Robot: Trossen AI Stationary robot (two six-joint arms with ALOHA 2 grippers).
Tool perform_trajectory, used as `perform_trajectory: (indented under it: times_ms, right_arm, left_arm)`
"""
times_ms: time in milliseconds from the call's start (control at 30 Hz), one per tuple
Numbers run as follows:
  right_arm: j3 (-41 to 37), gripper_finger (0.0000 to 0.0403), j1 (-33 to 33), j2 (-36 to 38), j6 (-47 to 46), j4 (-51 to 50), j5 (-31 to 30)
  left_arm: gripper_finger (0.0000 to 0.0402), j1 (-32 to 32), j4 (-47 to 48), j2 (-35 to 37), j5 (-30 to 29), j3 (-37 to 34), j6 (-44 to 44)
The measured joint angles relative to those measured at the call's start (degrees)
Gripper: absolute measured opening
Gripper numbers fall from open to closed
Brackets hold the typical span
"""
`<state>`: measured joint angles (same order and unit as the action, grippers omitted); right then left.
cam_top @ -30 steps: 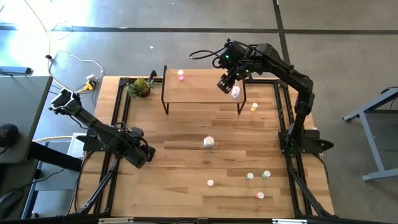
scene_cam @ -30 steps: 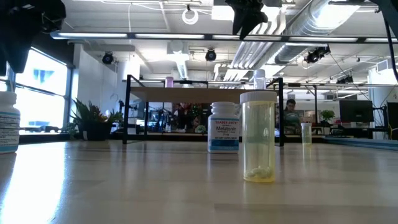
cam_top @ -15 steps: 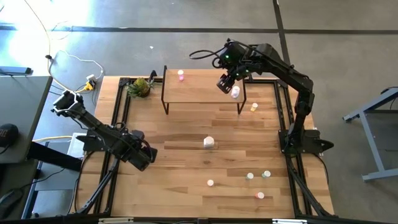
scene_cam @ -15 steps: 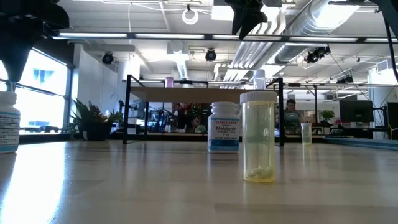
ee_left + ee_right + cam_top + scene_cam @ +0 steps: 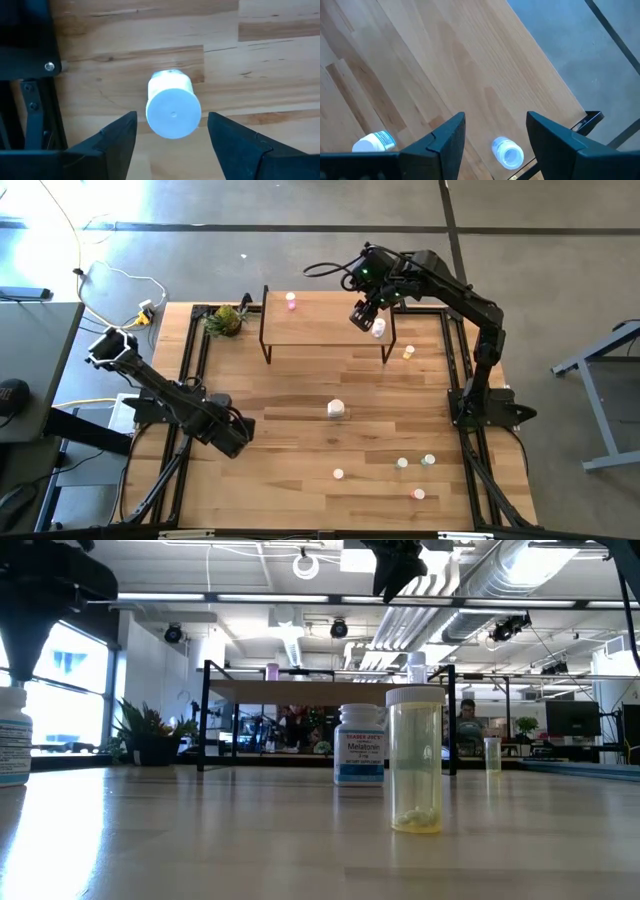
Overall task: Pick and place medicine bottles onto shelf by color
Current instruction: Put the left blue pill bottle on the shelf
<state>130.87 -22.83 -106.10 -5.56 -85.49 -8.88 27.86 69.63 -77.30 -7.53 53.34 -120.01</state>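
Although the right gripper (image 5: 362, 316) hung over the far right end of the shelf (image 5: 320, 330), the coming move seemed to belong to the left gripper (image 5: 172, 145). Its jaws stood spread wide, empty, one to each side of a white bottle (image 5: 172, 107) that stood upright on the counter (image 5: 300, 440), cap toward the wrist camera. The bottle lay between and slightly ahead of the fingertips, so its long axis ran straight up toward the gripper; judged from that, a drop along that axis and a squeeze across the cap would take it. Seen from above, the left gripper (image 5: 228, 436) sat well toward the near left from the shelf, hiding that bottle.

The right jaws were open too, holding nothing; a clear-capped bottle (image 5: 507, 151) stood on the shelf beyond their tips. A pink bottle (image 5: 291, 301) stood at the shelf's far edge. Other bottles waited on the counter nearer than the shelf, among them a white one (image 5: 335, 409) near the middle.
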Motion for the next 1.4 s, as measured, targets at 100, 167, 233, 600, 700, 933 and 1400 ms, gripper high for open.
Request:
perform_trajectory:
  times_ms: [100,167,233,600,700,933,1400]
  right_arm:
    - [0.0,0.0201,0.0,0.0,0.49,0.01,0.0]
    - [0.0,0.0201,0.0,0.0,0.66,-0.01,0.0]
    - [0.0,0.0201,0.0,0.0,1.03,0.02,0.0]
    - [0.0,0.0201,0.0,0.0,1.11,0.01,0.02]
    - [0.0,0.0201,0.0,-0.01,1.11,-0.01,0.02]
    - [0.0,0.0201,0.0,0.0,1.11,-0.01,0.02]
    - [0.0,0.0201,0.0,0.0,0.08,-0.03,0.04]
  left_arm:
    - [0.0236,-0.23,-0.02,-1.31,0.0,0.0,-0.02]
    - [0.0235,-0.51,-0.02,-2.04,-0.01,0.0,0.0]
    - [0.0235,-0.53,-0.04,-2.72,-0.05,0.0,-0.04]
    - [0.0236,-1.66,-0.19,-5.45,1.95,0.0,0.15]
    - [0.0226,-1.64,-0.33,-5.48,1.97,0.0,0.15]
    - [0.0178,-1.6,-0.5,-5.48,2.17,0.0,0.17]
    - [0.0166,-1.6,-0.79,0.51,-0.61,0.18,5.25]
